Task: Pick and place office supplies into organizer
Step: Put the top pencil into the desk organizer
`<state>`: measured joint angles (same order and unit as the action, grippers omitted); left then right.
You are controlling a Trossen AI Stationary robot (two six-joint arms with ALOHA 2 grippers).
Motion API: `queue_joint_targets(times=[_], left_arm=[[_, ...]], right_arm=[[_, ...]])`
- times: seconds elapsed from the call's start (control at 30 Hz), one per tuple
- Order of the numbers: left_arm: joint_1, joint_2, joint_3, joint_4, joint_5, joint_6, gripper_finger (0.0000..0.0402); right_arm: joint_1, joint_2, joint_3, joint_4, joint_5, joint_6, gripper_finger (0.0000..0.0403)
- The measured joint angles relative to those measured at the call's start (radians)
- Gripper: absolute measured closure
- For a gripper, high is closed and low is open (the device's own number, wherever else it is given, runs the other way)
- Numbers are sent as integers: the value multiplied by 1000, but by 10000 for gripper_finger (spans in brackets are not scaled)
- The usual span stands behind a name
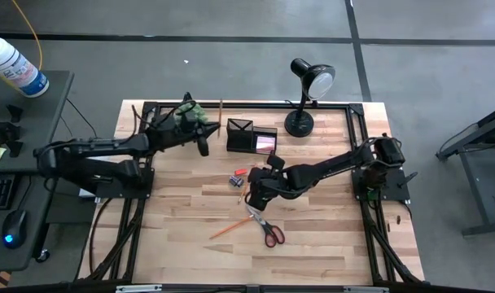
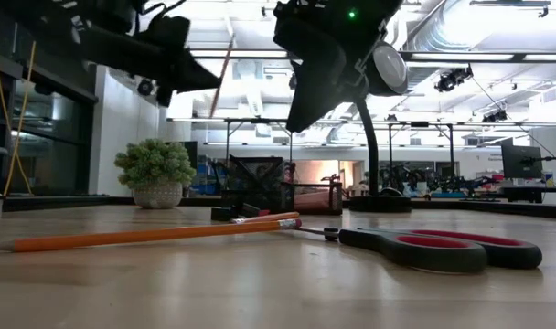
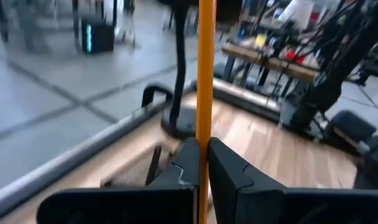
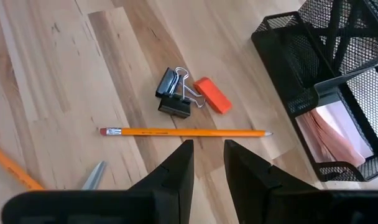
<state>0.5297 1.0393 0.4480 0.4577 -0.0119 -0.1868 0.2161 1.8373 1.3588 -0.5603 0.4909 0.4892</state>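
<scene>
My left gripper (image 3: 206,163) (image 1: 204,144) hangs in the air just left of the black mesh organizer (image 1: 251,137), shut on an orange pencil (image 3: 206,68) (image 1: 221,116). My right gripper (image 4: 207,152) (image 1: 256,189) is open and points down above a second orange pencil (image 4: 183,132) lying flat on the table. Near that pencil lie two black binder clips (image 4: 173,93) and an orange eraser (image 4: 212,95). The organizer's (image 4: 301,68) low compartment holds a pink sticky-note pad (image 4: 329,130). Red-handled scissors (image 1: 269,229) and a third pencil (image 1: 226,230) lie toward the near edge. My left gripper pinches the orange pencil's shaft (image 3: 206,127) between its two fingers, and the fingers lie across it. The pencil stands steeply, reaching up past the fingers, and is lifted clear of the table. Its lower end shows below the fingers.
A black desk lamp (image 1: 304,89) stands at the far edge, right of the organizer. A green spiky plant ball (image 1: 190,112) in a pot sits behind my left gripper. Bare wood stretches along the near and right parts of the table (image 1: 329,236).
</scene>
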Motion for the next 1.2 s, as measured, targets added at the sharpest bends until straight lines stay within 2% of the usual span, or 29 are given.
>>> queue_joint_targets(times=[0.17,0.53,0.93,1.2], left_arm=[[0,140,0,277,-7,78,401],[1,450,12,660,-23,145,401],[1,639,159,671,-19,285,401],[3,721,180,646,-55,283,401]], right_arm=[[0,-13,1,6,-24,0,320],[-4,-22,45,6,-51,1,320],[-35,-22,93,4,-76,2,320],[-38,-22,96,4,-78,3,320]])
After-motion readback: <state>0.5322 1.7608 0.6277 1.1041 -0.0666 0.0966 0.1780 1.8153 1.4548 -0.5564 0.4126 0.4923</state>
